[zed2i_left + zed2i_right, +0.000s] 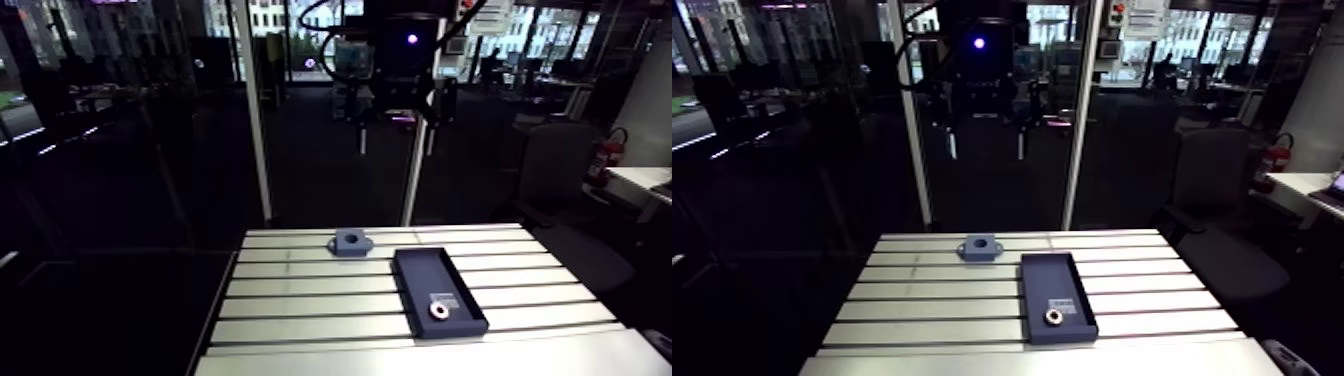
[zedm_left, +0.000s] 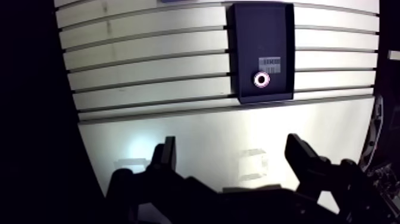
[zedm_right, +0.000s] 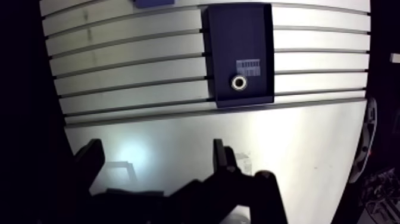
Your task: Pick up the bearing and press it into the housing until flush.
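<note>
Fingers wide apart, empty — bearing flat in the tray, bore upward

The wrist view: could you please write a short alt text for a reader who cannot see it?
The gripper hangs open and empty over the smooth near strip of a slotted aluminium table. Ahead of it lies a dark tray holding a small ring-shaped bearing beside a barcode label.

Shiny metal bearing, matt tray
</note>
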You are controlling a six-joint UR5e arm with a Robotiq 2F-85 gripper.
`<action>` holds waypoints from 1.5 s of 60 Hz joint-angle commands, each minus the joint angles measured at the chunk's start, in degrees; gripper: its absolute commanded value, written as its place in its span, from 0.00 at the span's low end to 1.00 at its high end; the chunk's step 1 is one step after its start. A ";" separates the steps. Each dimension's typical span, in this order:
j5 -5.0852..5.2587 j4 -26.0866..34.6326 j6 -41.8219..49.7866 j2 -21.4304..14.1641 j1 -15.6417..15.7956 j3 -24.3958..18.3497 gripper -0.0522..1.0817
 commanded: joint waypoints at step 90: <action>-3.18 -16.40 -17.93 -0.30 -8.42 14.22 0.05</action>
